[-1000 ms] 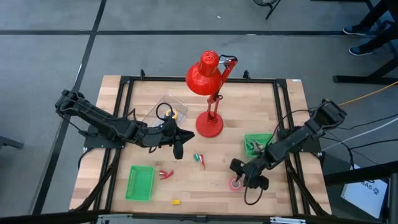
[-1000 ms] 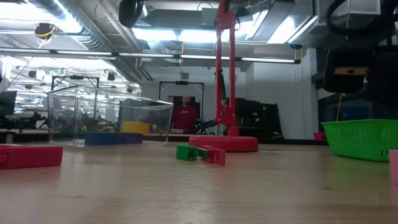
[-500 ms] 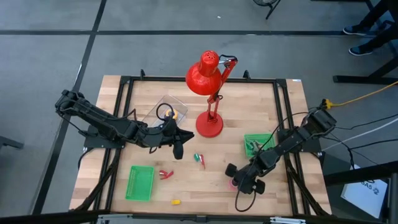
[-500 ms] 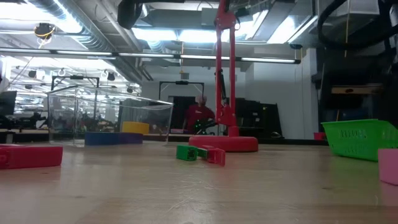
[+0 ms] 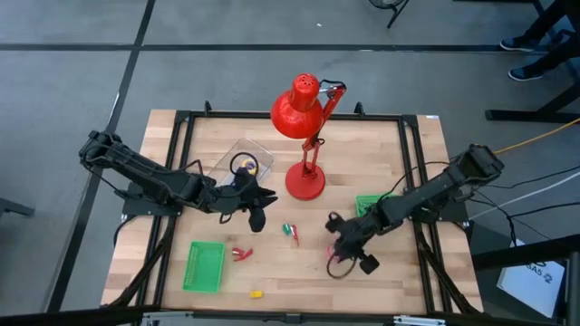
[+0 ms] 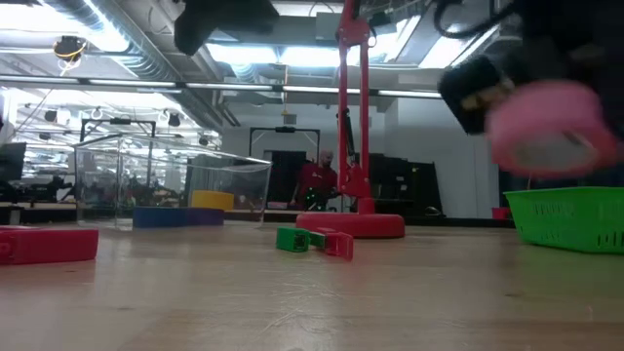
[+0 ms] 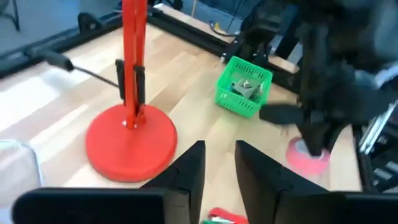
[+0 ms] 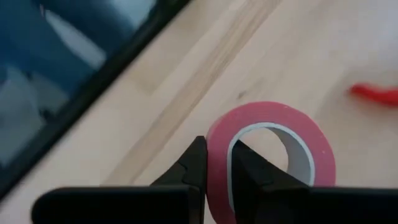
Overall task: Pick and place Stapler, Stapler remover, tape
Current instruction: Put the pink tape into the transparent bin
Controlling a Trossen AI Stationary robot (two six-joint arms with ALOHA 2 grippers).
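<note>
**Right now: pink tape held off the table by my right gripper**

From above, I see my right gripper (image 5: 337, 246) out over the middle of the table, in front of the red lamp (image 5: 304, 122), with the pink tape roll (image 5: 336, 264) at its tip. The green basket (image 5: 374, 207) sits just behind that arm, near the table's right side. My left gripper (image 5: 256, 207) hangs beside the clear box (image 5: 237, 160), left of the lamp base. A flat green tray (image 5: 205, 265) lies near the front left, with a small red piece (image 5: 241, 254) beside it and a small yellow piece (image 5: 256, 293) at the front edge. A green and red item (image 5: 290, 232) lies between the two grippers.

At table height, the pink tape roll (image 6: 548, 127) is up in the air, clear of the wood, above the green basket (image 6: 573, 216). A person (image 6: 317, 182) stands in the room far behind.

Through the left wrist camera, my left fingers (image 7: 187, 171) stand parted with nothing between them, facing the lamp base (image 7: 130, 142).

Through the right wrist camera, my right fingers (image 8: 190, 167) are clamped across the wall of the pink tape roll (image 8: 272, 148), one outside the ring and one inside it.
</note>
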